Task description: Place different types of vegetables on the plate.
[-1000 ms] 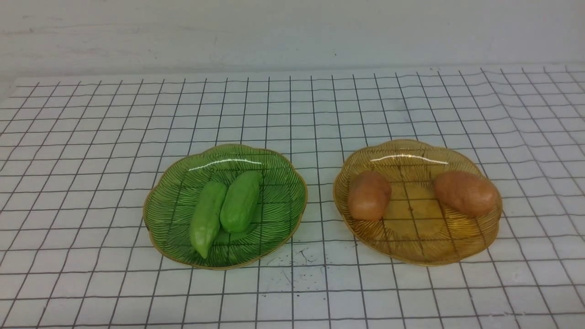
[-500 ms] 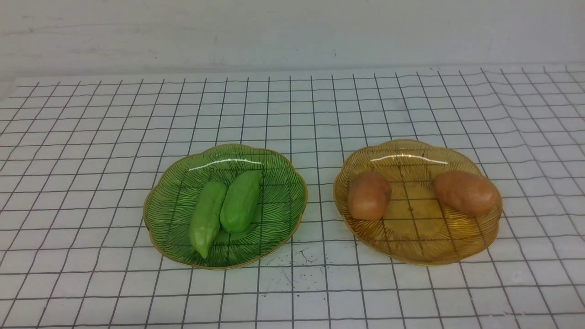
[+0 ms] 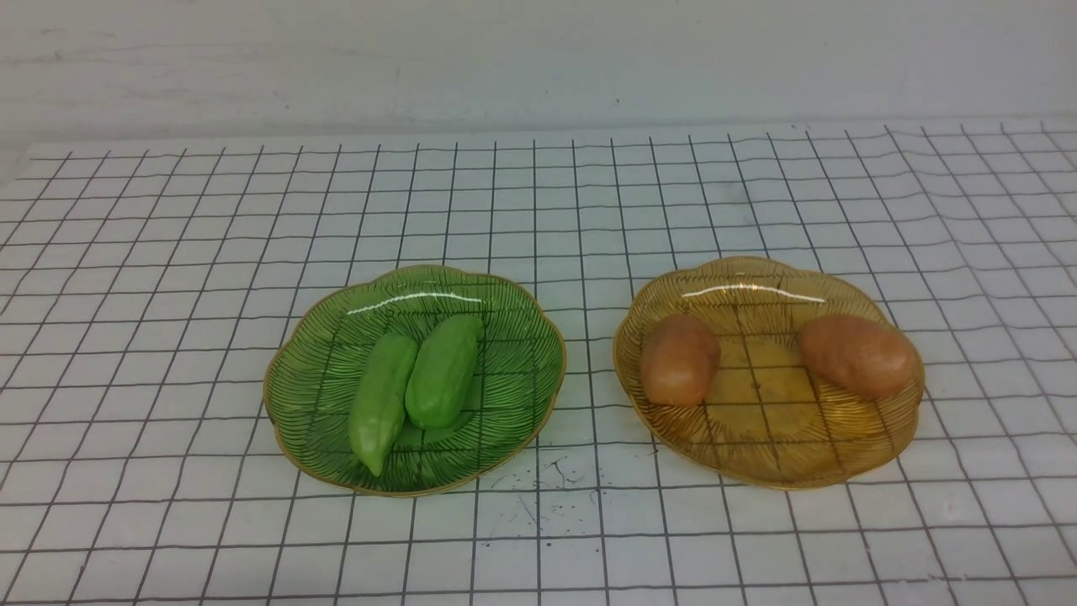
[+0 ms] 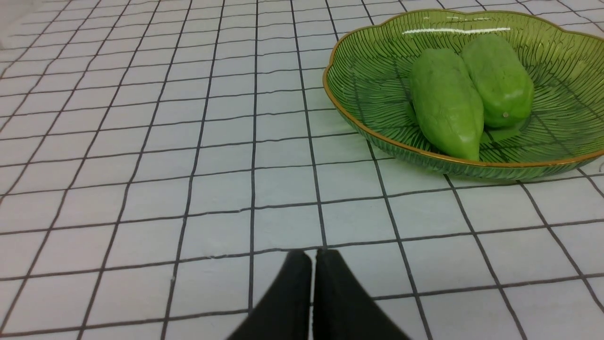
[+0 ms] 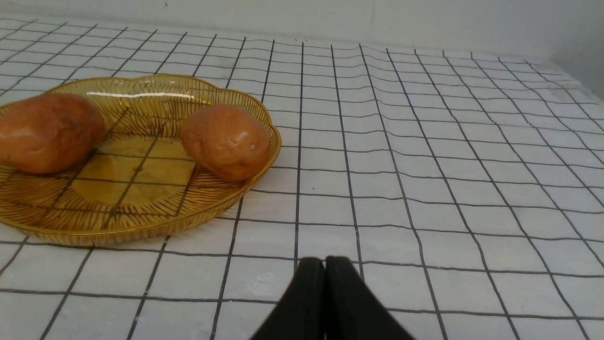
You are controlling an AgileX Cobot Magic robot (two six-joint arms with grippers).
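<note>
Two glass plates are set side by side on the gridded cloth [image 3: 538, 202], with only a narrow gap between them. On the green plate [image 3: 513, 396], to the robot's left, two green vegetables are laid touching along their sides: the pointed cucumber [image 3: 380, 402] on the outer side and the blunt cucumber [image 3: 443, 370] beside it. On the amber plate [image 3: 770, 454], to the right, the left potato [image 3: 679, 360] and the right potato [image 3: 856, 355] are kept apart, each resting against the sloped wall near the rim, where a rounded shape would be expected to settle. Each plate is thus filled with one type only, so the mixing asked for is judged not yet begun; one vegetable would have to be carried across from each plate. The left gripper [image 4: 313, 257] is seen with its fingers pressed together and empty, held low over bare cloth short of the green plate. The right gripper [image 5: 324, 264] is likewise closed on nothing, beside the amber plate, near the right potato.
</note>
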